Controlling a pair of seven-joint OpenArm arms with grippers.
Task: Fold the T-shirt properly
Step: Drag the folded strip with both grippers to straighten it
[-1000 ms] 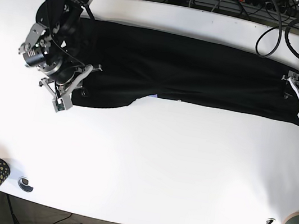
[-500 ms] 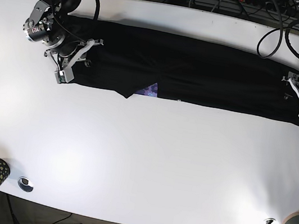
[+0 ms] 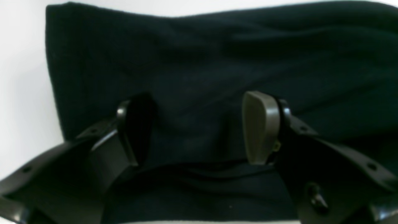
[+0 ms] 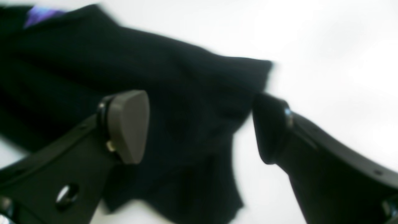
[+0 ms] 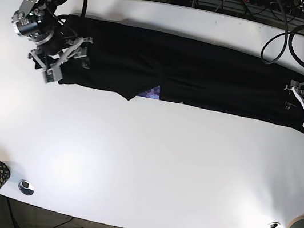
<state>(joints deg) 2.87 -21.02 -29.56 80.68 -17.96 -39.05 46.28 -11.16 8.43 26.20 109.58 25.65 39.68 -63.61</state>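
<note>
Shirt point(image 5: 193, 74) lies stretched across the upper frame, lengthwise fold apparently done. Left gripper point(image 3: 199, 127) and right gripper point(image 4: 199, 127), jaws spread, hover over opposite ends; next, probably, pinching them.

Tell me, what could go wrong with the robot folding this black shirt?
The T-shirt lies in a long band, and a purple patch peeks out at its front edge, so the fold may end up uneven. Both the right gripper and left gripper are open over the cloth; closing now, they might pinch only the top layer and drag it crooked.
</note>
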